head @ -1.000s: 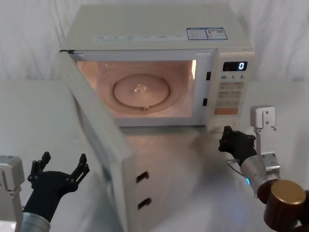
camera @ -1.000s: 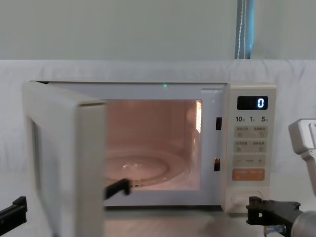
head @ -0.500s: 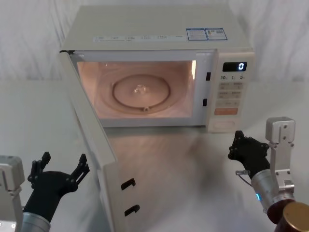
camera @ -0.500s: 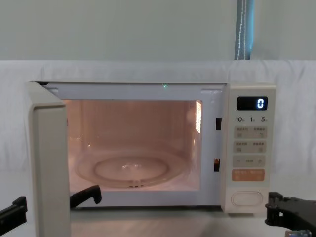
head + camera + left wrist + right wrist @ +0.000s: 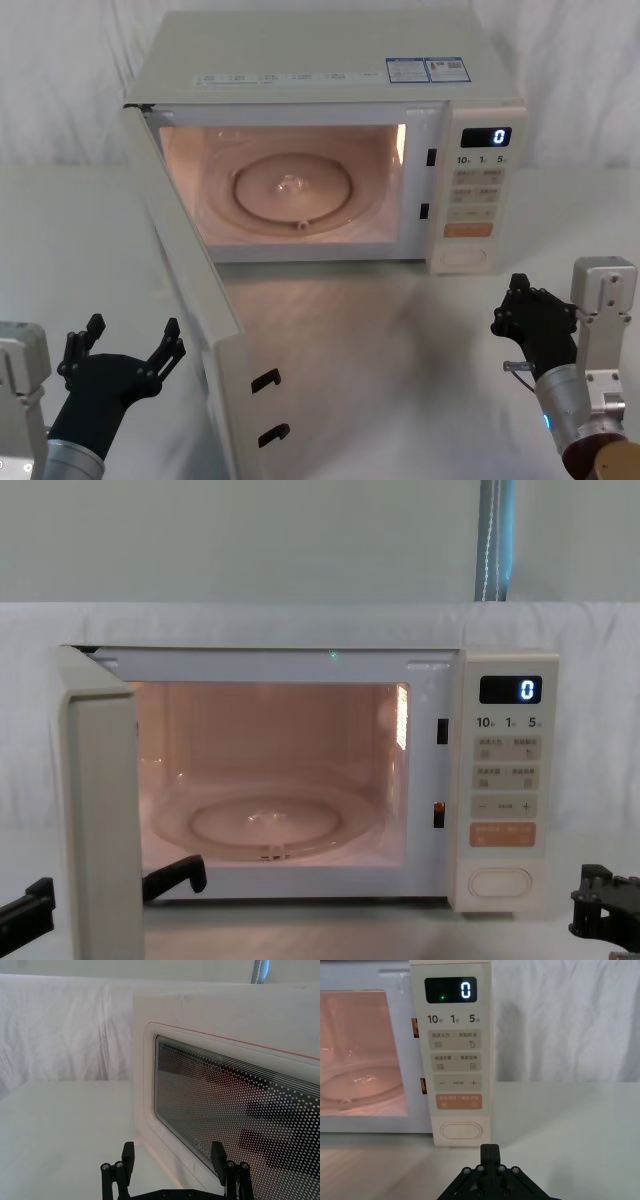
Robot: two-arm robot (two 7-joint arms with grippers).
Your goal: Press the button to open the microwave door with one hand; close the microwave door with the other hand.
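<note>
The button (image 5: 461, 1130) sits at the bottom of the control panel (image 5: 478, 196), below the orange key (image 5: 459, 1102); nothing touches it. The display (image 5: 450, 990) reads 0. The microwave door (image 5: 196, 310) stands wide open, hinged at the left, its free edge pointing toward the robot; the lit cavity shows the turntable (image 5: 293, 186). The right gripper (image 5: 533, 318) hovers near the table, in front of and to the right of the panel, prongs pressed together. The left gripper (image 5: 117, 365), prongs spread, hovers just beside the door's outer face.
</note>
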